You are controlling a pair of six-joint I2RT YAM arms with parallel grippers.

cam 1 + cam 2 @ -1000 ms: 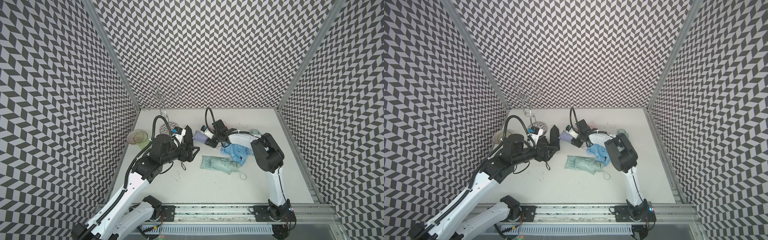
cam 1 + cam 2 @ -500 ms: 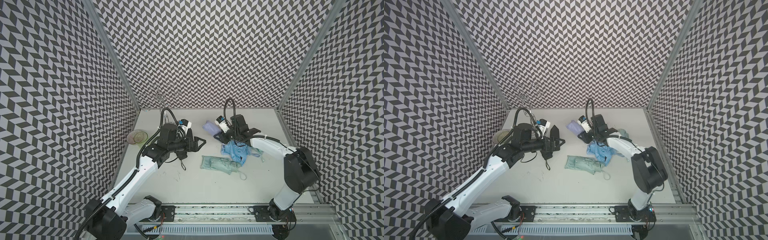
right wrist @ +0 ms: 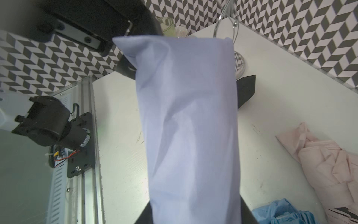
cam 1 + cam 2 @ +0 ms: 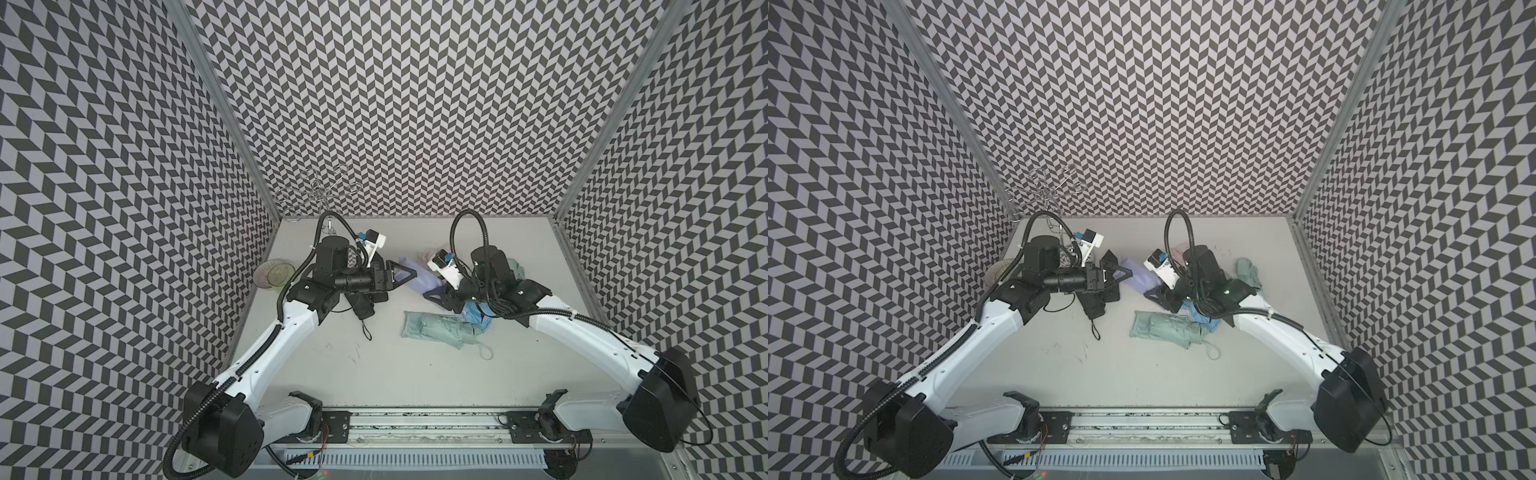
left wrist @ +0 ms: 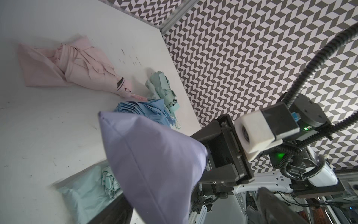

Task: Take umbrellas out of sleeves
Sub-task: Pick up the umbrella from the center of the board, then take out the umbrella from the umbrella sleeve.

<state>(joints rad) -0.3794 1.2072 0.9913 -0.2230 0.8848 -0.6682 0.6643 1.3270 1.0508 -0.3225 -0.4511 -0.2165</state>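
Note:
A lilac sleeve (image 4: 419,279) (image 4: 1144,276), bulging with its hidden umbrella, hangs above the table between my two arms. My right gripper (image 4: 440,287) (image 4: 1160,291) is shut on one end of it; in the right wrist view the sleeve (image 3: 189,126) rises from between the fingers. My left gripper (image 4: 401,276) (image 4: 1121,274) stands open around the sleeve's (image 5: 151,164) other end without squeezing it. A mint green umbrella (image 4: 440,334) and a light blue umbrella (image 4: 473,316) lie below the right gripper. A black umbrella (image 4: 363,306) lies under the left wrist.
A pink umbrella (image 5: 83,66) on its flat pink sleeve (image 5: 33,64) and a second mint green umbrella (image 4: 517,268) lie near the back right. Clear cups (image 4: 274,272) and a wire stand (image 4: 318,195) are at the back left by the wall.
My right arm has risen and swung its elbow outward. The left gripper moved right up to the lilac sleeve's free end. The right gripper has kept hold of the sleeve and turned it toward the left gripper.

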